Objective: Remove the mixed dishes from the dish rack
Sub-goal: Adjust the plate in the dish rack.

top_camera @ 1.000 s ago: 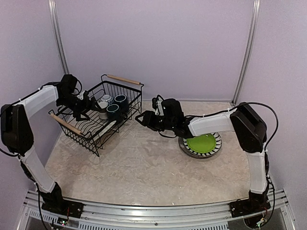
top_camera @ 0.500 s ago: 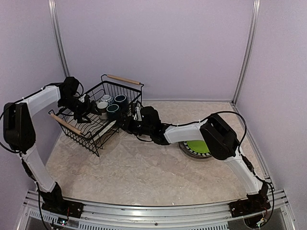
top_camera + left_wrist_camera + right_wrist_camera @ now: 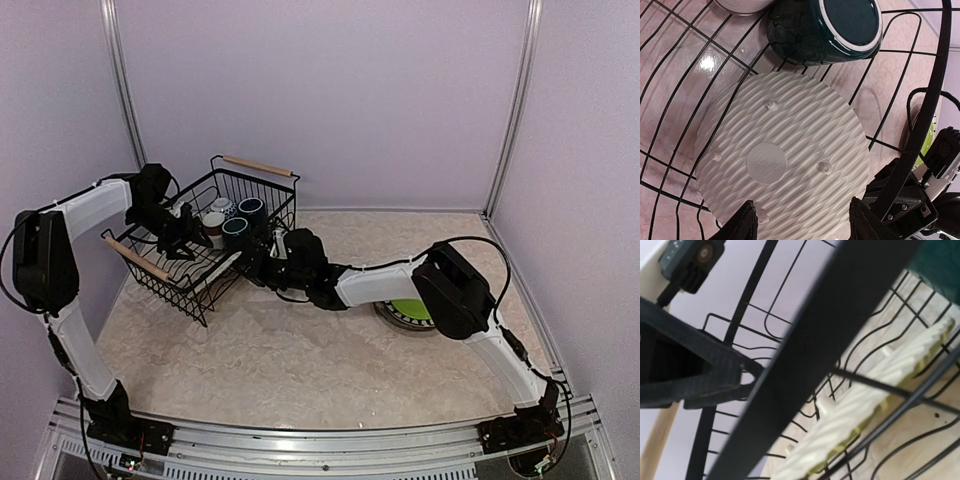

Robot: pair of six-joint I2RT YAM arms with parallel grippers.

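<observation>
My left pincer (image 3: 801, 226) hangs inside the rectangular black wire dish rack (image 3: 170, 280). Its two fingers are spread wide and clamp nothing; the near rim of the pale round woven-textured plate (image 3: 782, 155) sits in the gap between the fingertips. The plate stands tilted on edge straight ahead of this pincer by the rack's long wall, with its ribbed whitish underside and small nubs turned toward my wrist camera. From my right wrist it shows edge-on and slanted, white on the upper face and yellow along the lower one.

Just past the plate's far rim, ahead of the left pincer, is the dark green glazed mug (image 3: 825, 25), base up in the overhead view. Farther on the same way are the dark blue mug (image 3: 252, 208) and the grey cup (image 3: 212, 222), all three inside the rack.

The rack's long axis runs slantwise — one light wooden bar handle (image 3: 138, 258) lies on the near side of my left pincer, the other (image 3: 258, 166) on the far side.

My right pincer (image 3: 258, 262) is up against the outside of the rack's long wall, across the plate from the left pincer. Wires crowd its camera, and I cannot tell whether its fingers are apart or together.

Well behind the right pincer, back along the forearm, the round green plate (image 3: 412, 308) lies flat on the black-and-white striped plate (image 3: 392, 319). Both rest on the beige marbled table (image 3: 300, 360), partly hidden by the arm.
</observation>
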